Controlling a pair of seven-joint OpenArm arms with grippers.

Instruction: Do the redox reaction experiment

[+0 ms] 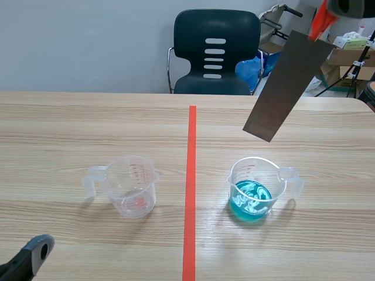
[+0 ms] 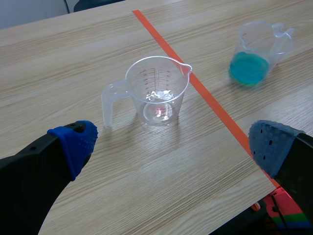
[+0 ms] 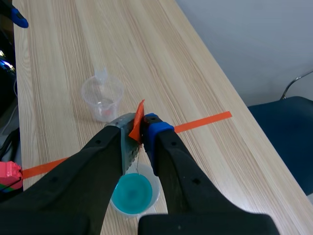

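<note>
Metal strip (image 1: 287,88) was found hanging in the air, tilted, with its lower end above the beaker of blue liquid (image 1: 237,178), toward that beaker's 12 o'clock, and not touching it. Your right gripper (image 3: 139,129) had its fingers clenched on the strip's upper end, where an orange tab (image 1: 320,22) stood out.

The blue beaker stood upright on the tabletop (image 1: 70,129), just past the red tape line (image 1: 191,175), with its handle at 3 o'clock. The empty clear beaker (image 1: 133,187) stood upright at 9 o'clock of the blue one, across the line, with its handle at 9 o'clock.

Your left gripper (image 2: 173,144) hovered well above the tabletop at the empty beaker's 7 o'clock. Its fingers were released and spread wide, blue pads (image 2: 76,142) bare, holding nothing. A dark chair (image 1: 215,52) stood beyond the tabletop at 12 o'clock.
</note>
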